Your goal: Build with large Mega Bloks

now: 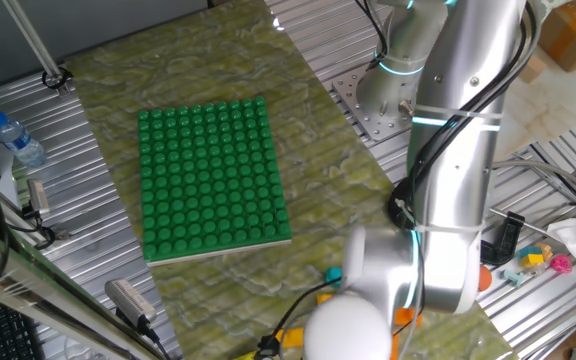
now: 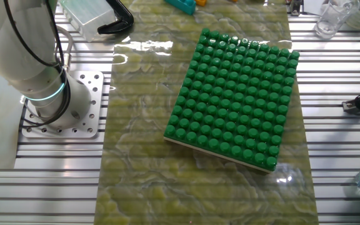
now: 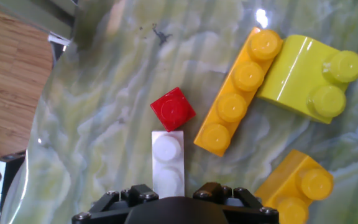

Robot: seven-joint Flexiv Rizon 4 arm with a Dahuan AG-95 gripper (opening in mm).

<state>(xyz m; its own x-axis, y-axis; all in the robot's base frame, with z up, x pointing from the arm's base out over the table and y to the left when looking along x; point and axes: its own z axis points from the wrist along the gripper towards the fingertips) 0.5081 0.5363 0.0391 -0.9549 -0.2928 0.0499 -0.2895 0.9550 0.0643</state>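
Hand view: glossy white two-stud brick, one-stud red cube touching.

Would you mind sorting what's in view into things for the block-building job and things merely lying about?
For the job:
- white brick, by the gripper in the hand view
- red brick
- long orange brick
- yellow curved brick
- short orange brick
- green baseplate

Lying about:
- water bottle
- clear cup

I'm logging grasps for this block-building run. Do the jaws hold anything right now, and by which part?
It cannot be told. In the hand view the white block runs down to the jaws at its near end, but the gripper would hide any contact.
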